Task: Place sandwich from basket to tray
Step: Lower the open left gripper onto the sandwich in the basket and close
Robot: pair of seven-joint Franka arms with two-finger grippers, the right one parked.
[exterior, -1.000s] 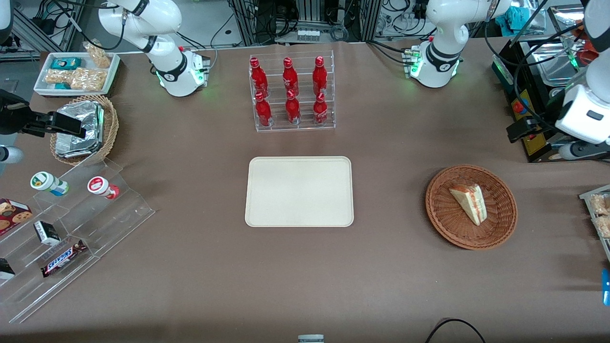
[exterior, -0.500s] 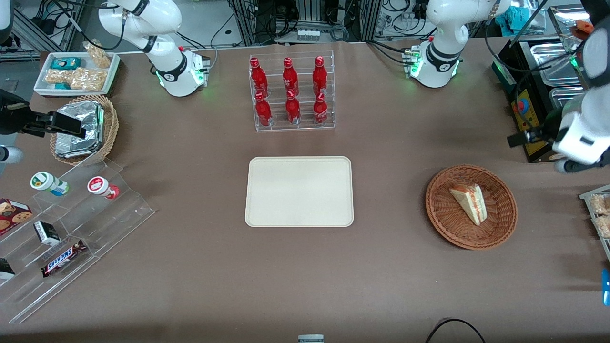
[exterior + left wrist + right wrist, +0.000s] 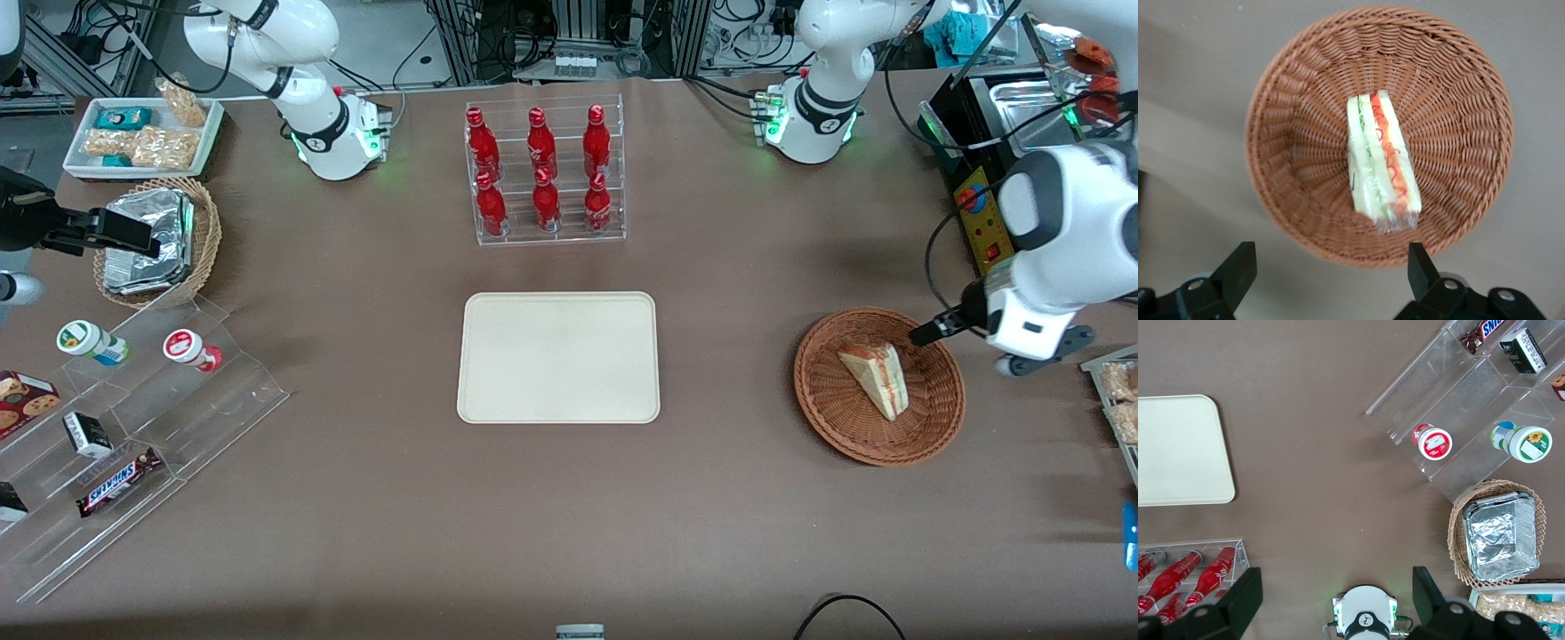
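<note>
The sandwich (image 3: 874,380) lay inside the basket (image 3: 933,427), resting on the woven floor with its red-orange and green filling edge exposed in the left wrist view (image 3: 1381,163). The basket (image 3: 1291,100) stood on the brown counter (image 3: 729,516) toward the working arm's end, well apart from the tray (image 3: 558,356), which sat at mid-counter with nothing on it. The tool (image 3: 925,332) hovered above the basket's rim, at the edge farther from the front camera, not touching the sandwich. In the left wrist view the tool (image 3: 1328,267) had its two fingers (image 3: 1238,267) spread wide and held nothing. A clear rack of red bottles (image 3: 542,169) stood farther from the front camera than the tray.
</note>
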